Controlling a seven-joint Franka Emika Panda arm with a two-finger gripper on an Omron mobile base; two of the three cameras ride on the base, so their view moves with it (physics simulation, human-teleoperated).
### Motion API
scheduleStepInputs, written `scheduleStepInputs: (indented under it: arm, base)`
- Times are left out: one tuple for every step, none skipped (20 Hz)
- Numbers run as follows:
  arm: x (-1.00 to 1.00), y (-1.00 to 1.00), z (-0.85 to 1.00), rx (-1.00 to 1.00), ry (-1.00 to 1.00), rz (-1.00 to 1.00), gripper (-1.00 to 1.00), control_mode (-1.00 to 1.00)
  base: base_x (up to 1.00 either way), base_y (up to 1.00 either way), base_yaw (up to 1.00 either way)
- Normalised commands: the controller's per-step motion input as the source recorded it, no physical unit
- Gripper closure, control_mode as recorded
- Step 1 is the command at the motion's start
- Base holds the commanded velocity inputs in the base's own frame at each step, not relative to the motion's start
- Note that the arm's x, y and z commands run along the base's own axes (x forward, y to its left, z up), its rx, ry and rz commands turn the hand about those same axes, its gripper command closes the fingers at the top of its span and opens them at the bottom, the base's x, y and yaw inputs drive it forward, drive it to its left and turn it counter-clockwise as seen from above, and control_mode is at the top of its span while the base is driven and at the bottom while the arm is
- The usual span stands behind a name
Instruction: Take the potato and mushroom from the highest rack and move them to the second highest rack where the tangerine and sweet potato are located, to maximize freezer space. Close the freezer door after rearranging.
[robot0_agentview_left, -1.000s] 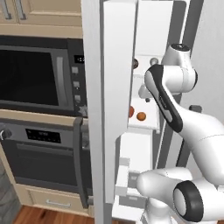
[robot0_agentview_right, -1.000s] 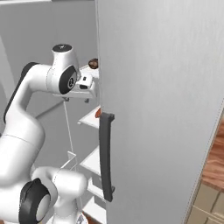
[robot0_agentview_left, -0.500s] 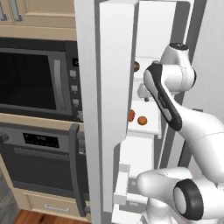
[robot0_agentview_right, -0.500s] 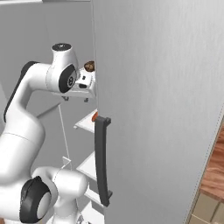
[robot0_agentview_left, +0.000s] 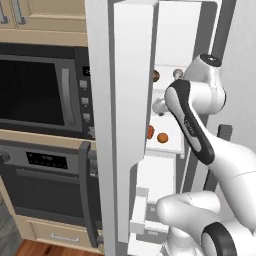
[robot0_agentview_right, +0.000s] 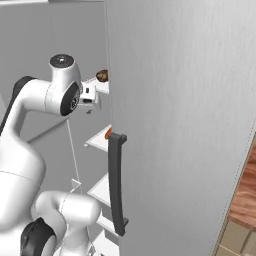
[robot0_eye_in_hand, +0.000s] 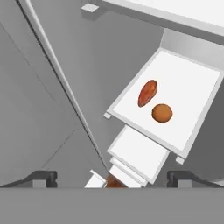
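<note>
The hand (robot0_eye_in_hand: 111, 177) stands wide, its two dark fingertips (robot0_eye_in_hand: 40, 177) far apart at the bottom of the hand view, with nothing between them and nothing touched. It hangs inside the freezer (robot0_agentview_left: 180, 30), level with the top rack, and looks down onto the second rack (robot0_eye_in_hand: 199, 94), a flat white shelf with a raised lip along its near edge. On that shelf the sweet potato (robot0_eye_in_hand: 147, 92) lies just beside the tangerine (robot0_eye_in_hand: 162, 113); whether they touch cannot be told. Most of that shelf around the pair is bare white. In the left base view the same pair sit at the shelf's left side, the tangerine (robot0_agentview_left: 162, 138) in the open and the sweet potato (robot0_agentview_left: 150, 132) half behind the freezer door (robot0_agentview_left: 131, 125). On the top rack the brown potato (robot0_agentview_left: 156, 76) sits near the door edge and the mushroom (robot0_agentview_left: 177, 74) just to its right, close against the arm's wrist. From the right base view the potato (robot0_agentview_right: 102, 76) rests at the shelf's lip, close beside the hand.
</note>
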Motion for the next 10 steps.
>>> scheduleStepInputs:
  arm:
    - [-0.17, 0.65, 0.00, 0.00, 0.00, 0.26, -1.00, -1.00]
    - [-0.17, 0.65, 0.03, 0.00, 0.00, 0.27, -1.00, -1.00]
    - [-0.10, 0.69, 0.07, 0.00, 0.00, 0.29, -1.00, -1.00]
    - [-0.10, 0.64, 0.11, 0.00, 0.00, 0.30, -1.00, -1.00]
    - [-0.09, 0.69, 0.07, 0.00, 0.00, 0.29, -1.00, -1.00]
    - [-0.14, 0.58, 0.06, 0.00, 0.00, 0.29, -1.00, -1.00]
    - [0.00, 0.73, 0.07, 0.00, 0.00, 0.21, -1.00, -1.00]
    - [0.00, 0.76, 0.00, 0.00, 0.00, 0.20, -1.00, -1.00]
    - [0.00, 0.86, 0.00, 0.00, 0.00, 0.17, -1.00, -1.00]
    - [0.00, 0.89, 0.00, 0.00, 0.00, 0.13, -1.00, -1.00]
  base:
    - [0.00, 0.00, 0.00]
    - [0.00, 0.00, 0.00]
    - [0.00, 0.00, 0.00]
    - [0.00, 0.00, 0.00]
    - [0.00, 0.00, 0.00]
    - [0.00, 0.00, 0.00]
    - [0.00, 0.00, 0.00]
    - [0.00, 0.00, 0.00]
    - [0.00, 0.00, 0.00]
    - [0.00, 0.00, 0.00]
